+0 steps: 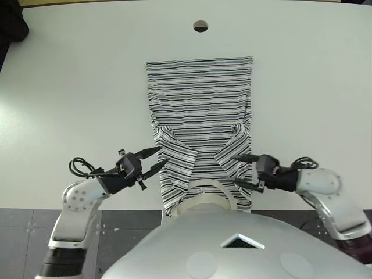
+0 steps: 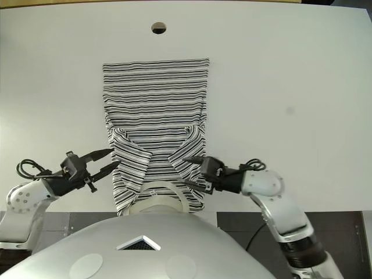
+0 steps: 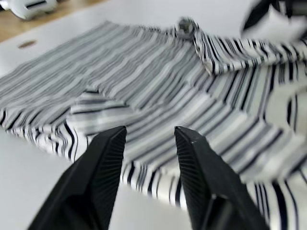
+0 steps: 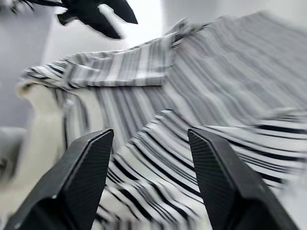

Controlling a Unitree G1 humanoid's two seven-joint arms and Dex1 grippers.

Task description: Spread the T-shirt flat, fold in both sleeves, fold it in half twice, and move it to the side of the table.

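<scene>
T-shirt [image 1: 200, 110]: lay spread on the white table [image 1: 70, 87] as a long striped strip running away from both grippers, with the neck end nearest them and the hem farthest.
Left gripper [image 1: 163, 154]: was open, its two black fingers [image 3: 108, 163] parted and holding nothing. The tips were at the shirt's left edge; I could not tell whether they touched the cloth.
Right gripper [image 1: 233, 170]: was open and empty too, its tips over the shirt's right edge.
Left sleeve [image 1: 176, 145]: lay folded in over the body, just ahead of the left gripper's tips.
Right sleeve [image 1: 235, 146]: lay folded in the same way, just ahead of the right gripper's tips, its edge slightly rumpled.
Collar [image 1: 209, 189]: sat between the left gripper and the right gripper, at the table's near edge.
Hole [image 1: 200, 26]: a small round one in the table, beyond the hem, well away from both grippers.
</scene>
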